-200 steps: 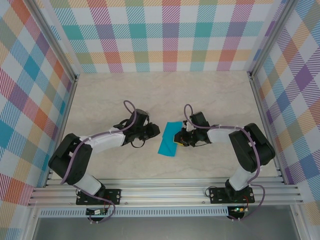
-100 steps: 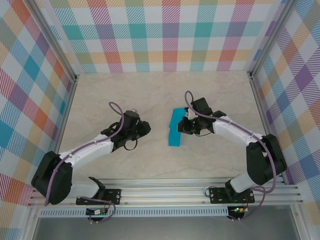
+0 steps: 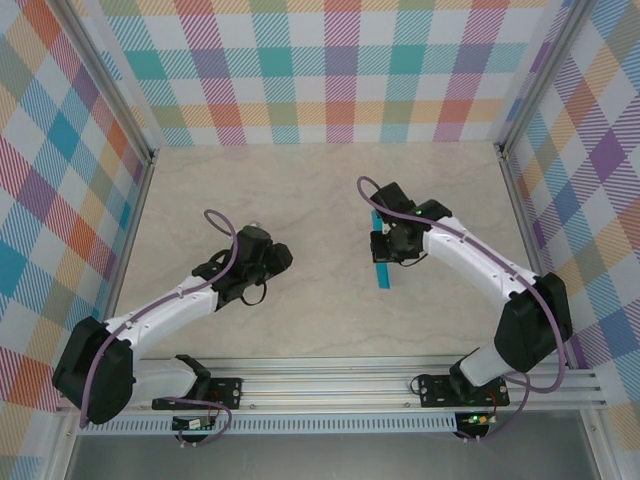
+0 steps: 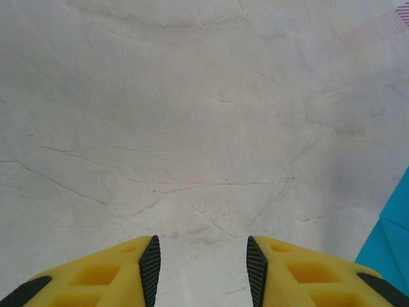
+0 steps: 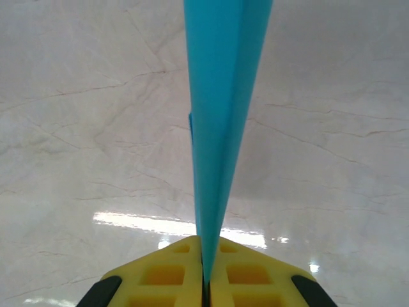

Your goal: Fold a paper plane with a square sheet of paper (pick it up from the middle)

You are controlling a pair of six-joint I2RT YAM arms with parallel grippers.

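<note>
**A:** Which step is in hand here?

**B:** The right gripper (image 5: 204, 274) is clamping on the teal paper (image 5: 220, 115), pinching its folded layers near the middle. It is holding the sheet edge-on over the table (image 3: 300, 190), so from above it is showing as a thin strip just beside that gripper, right of the middle. I'm reading this as a mid-fold carry, or a crease being pressed. Whether either end is touching the table, I cannot tell.

**A:** And the other arm?

**B:** The left gripper (image 4: 203, 272) is hanging over bare table well to the left. Its fingers are standing apart, gripping nothing. A teal corner is peeking in at the right edge of its wrist view.

**A:** So what is the next move asking for?

**B:** I'm thinking the paper is needing to go flat again, or the left gripper is needing to come across and take the free edge. With only the middle pinched, a thin sheet is likely to sag or twist.
</note>
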